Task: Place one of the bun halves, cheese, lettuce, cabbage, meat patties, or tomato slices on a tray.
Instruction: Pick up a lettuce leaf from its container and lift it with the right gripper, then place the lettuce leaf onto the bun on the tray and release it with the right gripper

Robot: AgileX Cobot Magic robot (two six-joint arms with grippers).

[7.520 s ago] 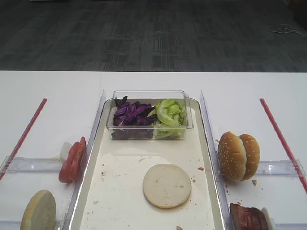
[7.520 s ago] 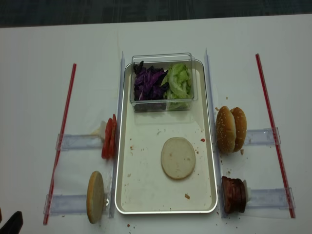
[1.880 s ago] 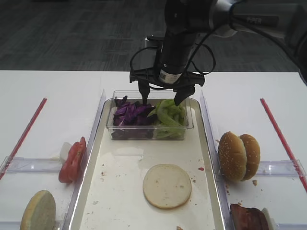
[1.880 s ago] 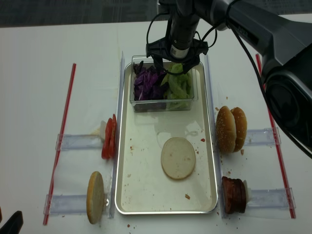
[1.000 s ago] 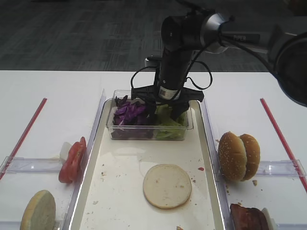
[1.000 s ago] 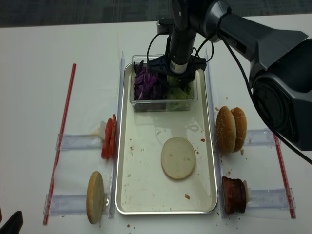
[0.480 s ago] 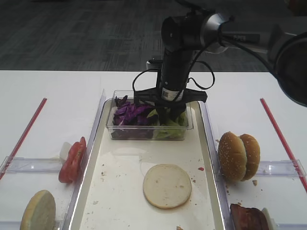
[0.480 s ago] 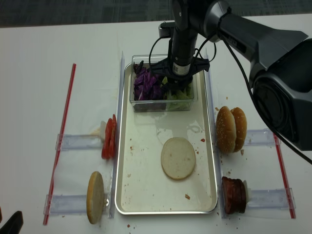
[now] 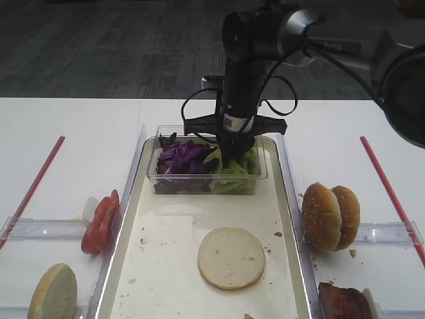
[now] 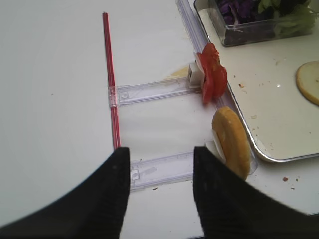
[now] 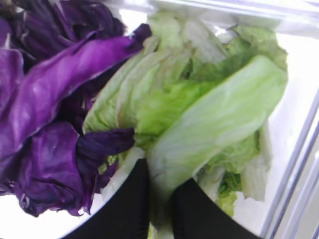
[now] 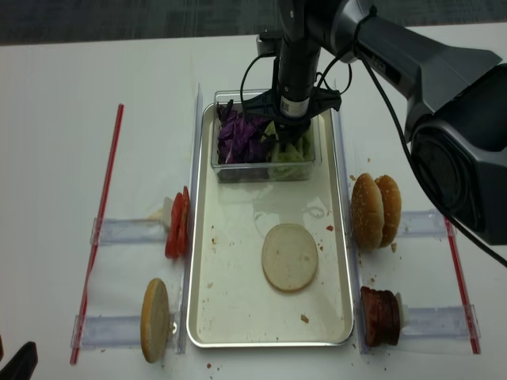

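Observation:
My right gripper [image 9: 234,151] reaches down into the clear tub and is shut on a leaf of pale green lettuce [image 11: 209,119]. The leaf's whitish rib is pinched between the black fingers [image 11: 132,199]. Purple cabbage [image 11: 45,109] fills the tub's left half. A flat cream bun half [image 9: 231,257] lies on the long tray [image 9: 166,266]. My left gripper [image 10: 160,154] hangs open over the bare table, left of an upright bun half [image 10: 232,142] and the tomato slices [image 10: 213,79].
The clear tub [image 9: 199,186] sits at the tray's far end. Right of the tray stand sesame bun halves [image 9: 330,216] and meat patties [image 9: 342,302] in clear holders. Red strips [image 9: 33,189] [image 9: 388,189] run along both sides.
Over the last second the right gripper's fingers closed from wide apart onto the lettuce in the tub, and the wrist has risen slightly. The left arm and tray have not moved.

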